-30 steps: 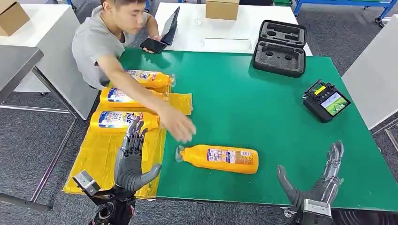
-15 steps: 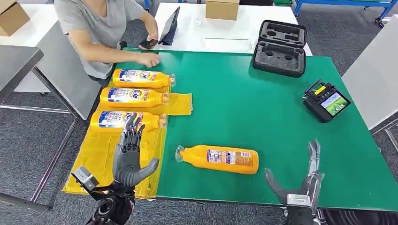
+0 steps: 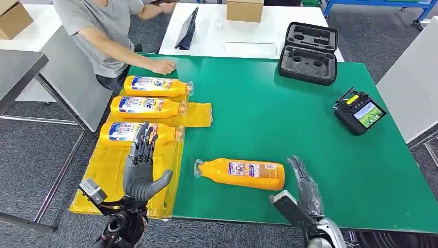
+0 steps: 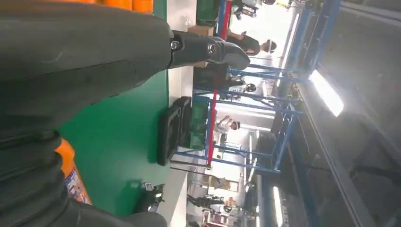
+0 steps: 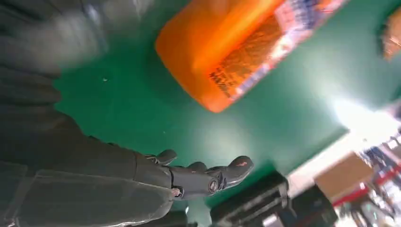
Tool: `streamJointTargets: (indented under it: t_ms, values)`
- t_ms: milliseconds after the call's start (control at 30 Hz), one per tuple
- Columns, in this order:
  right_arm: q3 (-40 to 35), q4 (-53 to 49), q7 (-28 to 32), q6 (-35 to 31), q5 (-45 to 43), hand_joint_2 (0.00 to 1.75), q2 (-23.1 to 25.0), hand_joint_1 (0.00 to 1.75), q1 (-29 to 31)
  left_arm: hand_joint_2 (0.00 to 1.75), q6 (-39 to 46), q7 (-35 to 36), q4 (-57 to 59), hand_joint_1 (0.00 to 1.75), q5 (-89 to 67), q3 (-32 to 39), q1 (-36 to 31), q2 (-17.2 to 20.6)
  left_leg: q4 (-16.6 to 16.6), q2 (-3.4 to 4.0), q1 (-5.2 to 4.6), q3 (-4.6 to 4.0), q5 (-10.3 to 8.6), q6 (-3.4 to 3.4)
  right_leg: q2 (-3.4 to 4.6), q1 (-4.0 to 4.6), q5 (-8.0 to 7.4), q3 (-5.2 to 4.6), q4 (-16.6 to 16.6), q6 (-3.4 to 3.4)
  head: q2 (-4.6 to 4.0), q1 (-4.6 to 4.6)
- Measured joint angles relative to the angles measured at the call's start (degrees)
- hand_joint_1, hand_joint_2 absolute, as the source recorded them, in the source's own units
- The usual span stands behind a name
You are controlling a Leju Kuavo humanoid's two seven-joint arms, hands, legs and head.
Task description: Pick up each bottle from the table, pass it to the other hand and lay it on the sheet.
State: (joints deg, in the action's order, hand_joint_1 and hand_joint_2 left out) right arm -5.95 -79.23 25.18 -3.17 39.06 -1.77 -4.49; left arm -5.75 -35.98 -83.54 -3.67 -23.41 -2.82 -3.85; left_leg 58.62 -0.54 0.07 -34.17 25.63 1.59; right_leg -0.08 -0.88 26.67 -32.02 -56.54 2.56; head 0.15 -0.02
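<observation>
While one orange bottle (image 3: 240, 174) lies on its side on the green table (image 3: 289, 113), cap toward nine o'clock and base toward three o'clock, the right hand (image 3: 302, 188) hangs just beside its base at about four o'clock from it, fingers stretched out and apart, grasping nothing and not plainly touching the bottle; the right wrist view, blurred, shows the same base end (image 5: 227, 52) near the extended fingers (image 5: 213, 177) with green table between them. The left hand (image 3: 140, 168) stands upright over the yellow sheet (image 3: 106, 170) at about nine o'clock from the lone bottle, well apart from it, fingers spread and empty, fingertips pointing to twelve o'clock, toward the nearest laid bottle (image 3: 138, 133). Three bottles rest side by side on the sheet, caps toward three o'clock: that nearest one, a middle one (image 3: 147, 106) and a far one (image 3: 156, 86). A person in a grey shirt (image 3: 100, 31) leans in at eleven o'clock, one hand (image 3: 164, 66) resting on the table edge just beyond the far bottle. A black foam case (image 3: 308, 52) sits at one o'clock on the table and a black remote with a lit screen (image 3: 359, 111) at two to three o'clock. Behind, a white table (image 3: 217, 39) carries a tablet (image 3: 187, 29) and a cardboard box (image 3: 245, 10)
</observation>
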Motion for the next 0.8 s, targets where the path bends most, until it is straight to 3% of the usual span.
streamJointTargets:
  t_ms: [433,800]
  values:
    - [-2.36,10.71,1.01,2.40,3.56,1.75,-3.30,0.00,8.60,1.75,1.49,-0.02,1.70,0.00,-1.05,-0.04,-1.00,-0.55,0.00,0.02,0.02,0.00,-0.01,-0.01,0.01,0.06,0.00,-0.01,-0.01,0.00,0.00,-0.02]
    - [-4.04,12.50,1.40,2.42,4.00,1.75,-3.89,0.00,10.46,1.75,1.46,-0.02,1.99,0.00,-1.22,-0.33,-1.22,-0.55,0.00,0.01,0.00,-0.02,0.00,0.00,0.01,0.01,0.00,-0.01,-0.01,0.01,0.00,-0.02]
